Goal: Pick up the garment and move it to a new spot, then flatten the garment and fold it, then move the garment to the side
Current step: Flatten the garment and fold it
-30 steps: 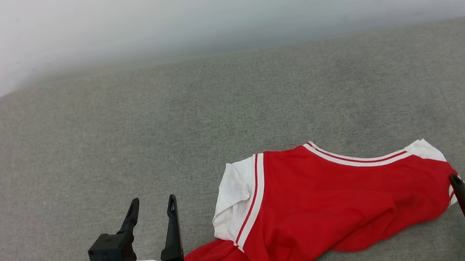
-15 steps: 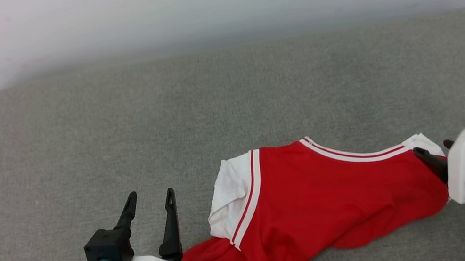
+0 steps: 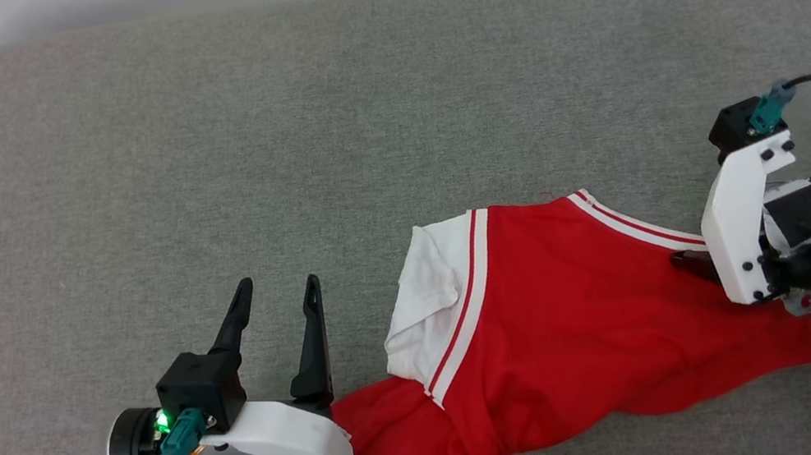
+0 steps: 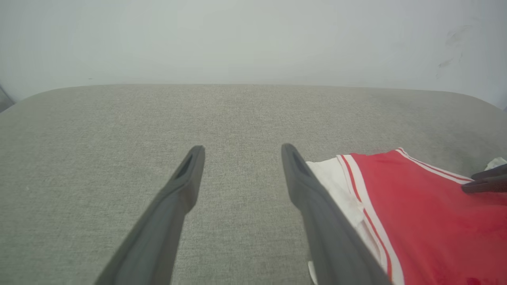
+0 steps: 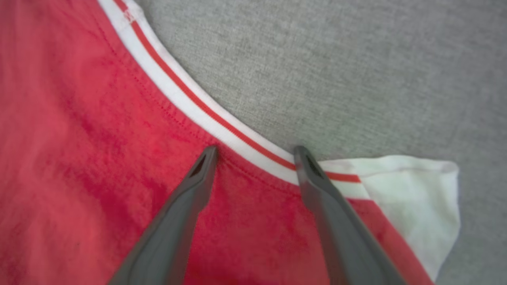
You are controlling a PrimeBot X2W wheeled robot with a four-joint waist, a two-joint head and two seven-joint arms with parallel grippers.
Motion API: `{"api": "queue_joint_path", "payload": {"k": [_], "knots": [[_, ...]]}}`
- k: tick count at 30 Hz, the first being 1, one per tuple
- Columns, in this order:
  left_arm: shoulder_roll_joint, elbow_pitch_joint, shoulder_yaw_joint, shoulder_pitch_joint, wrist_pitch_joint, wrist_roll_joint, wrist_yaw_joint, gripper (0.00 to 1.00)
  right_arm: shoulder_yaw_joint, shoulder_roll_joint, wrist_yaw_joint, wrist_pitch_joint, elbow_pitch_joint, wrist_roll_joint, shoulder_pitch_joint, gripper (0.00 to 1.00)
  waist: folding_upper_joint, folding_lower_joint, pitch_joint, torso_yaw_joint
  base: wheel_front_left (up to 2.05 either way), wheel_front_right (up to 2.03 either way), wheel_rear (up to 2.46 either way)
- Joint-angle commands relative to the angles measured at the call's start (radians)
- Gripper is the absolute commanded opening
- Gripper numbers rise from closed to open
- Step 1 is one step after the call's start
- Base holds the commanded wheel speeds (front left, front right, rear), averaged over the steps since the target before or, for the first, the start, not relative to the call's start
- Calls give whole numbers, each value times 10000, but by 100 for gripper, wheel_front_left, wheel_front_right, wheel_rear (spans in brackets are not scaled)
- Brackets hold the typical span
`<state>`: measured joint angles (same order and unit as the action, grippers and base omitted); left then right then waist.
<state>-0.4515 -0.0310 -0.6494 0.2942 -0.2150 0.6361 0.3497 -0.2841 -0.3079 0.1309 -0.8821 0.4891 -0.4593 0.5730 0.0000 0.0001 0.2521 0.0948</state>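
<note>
Right wrist view | right gripper (image 5: 255,152) spread wide, empty, over bright red soft-fabric T-shirt (image 5: 79,150) | left gripper (image 3: 278,283) out of this view, also open and empty, left of the shirt.

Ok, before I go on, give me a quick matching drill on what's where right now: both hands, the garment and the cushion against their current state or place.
Things:
1. left hand
2. right hand
3. garment
4. grey cushion

States or places:
A. lying rumpled, not folded
B. open, tips at the striped neckline trim
C. lies under the garment
D. open, fingers above bare cushion, to the left of the garment

Pairs: 1-D, 2-B, 3-A, 4-C
</note>
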Motion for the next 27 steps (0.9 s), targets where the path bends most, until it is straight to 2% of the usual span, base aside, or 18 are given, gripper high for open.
{"api": "queue_joint_path", "payload": {"k": [1, 4, 5, 7, 13, 19, 22, 27], "knots": [[52, -44, -22, 123, -56, -82, -43, 100, -152, 49, -3, -213, 361, -143, -46, 100, 0, -1, 83, 88, 0, 0, 0], [95, -133, -53, 179, -95, -90, -53, 100, -415, 210, -2, -459, 873, -419, -100, 100, 0, -1, 87, 118, 0, 0, 0], [107, -155, -65, 182, -80, -95, -46, 100, -442, 262, -2, -482, 950, -527, -118, 87, 0, -1, 76, 123, 0, 0, 0], [115, -193, -76, 195, -90, -100, -40, 100, -495, 354, 3, -187, 799, -708, 30, 0, 0, -1, 53, 128, 0, 0, 0], [145, -244, -121, 132, -91, -71, -18, 100, -771, 237, -6, 918, -184, -748, 617, 0, 0, -1, -174, 120, 0, 0, 0], [165, -248, -167, 97, -74, -35, -17, 100, -1355, 560, -3, 2549, -781, -444, 1063, 0, 0, -1, -325, 206, 0, 0, 0], [200, -262, -197, 197, -97, -39, -62, 100, -1596, 867, -3, 3283, -469, -381, 1225, 0, 0, -1, -262, 317, 0, 0, 0], [314, -326, -240, 248, -130, -21, -113, 100, -1679, 1352, -3, 4090, 1079, -334, 1125, 0, 0, -1, -50, 458, 0, 0, 0]]}}
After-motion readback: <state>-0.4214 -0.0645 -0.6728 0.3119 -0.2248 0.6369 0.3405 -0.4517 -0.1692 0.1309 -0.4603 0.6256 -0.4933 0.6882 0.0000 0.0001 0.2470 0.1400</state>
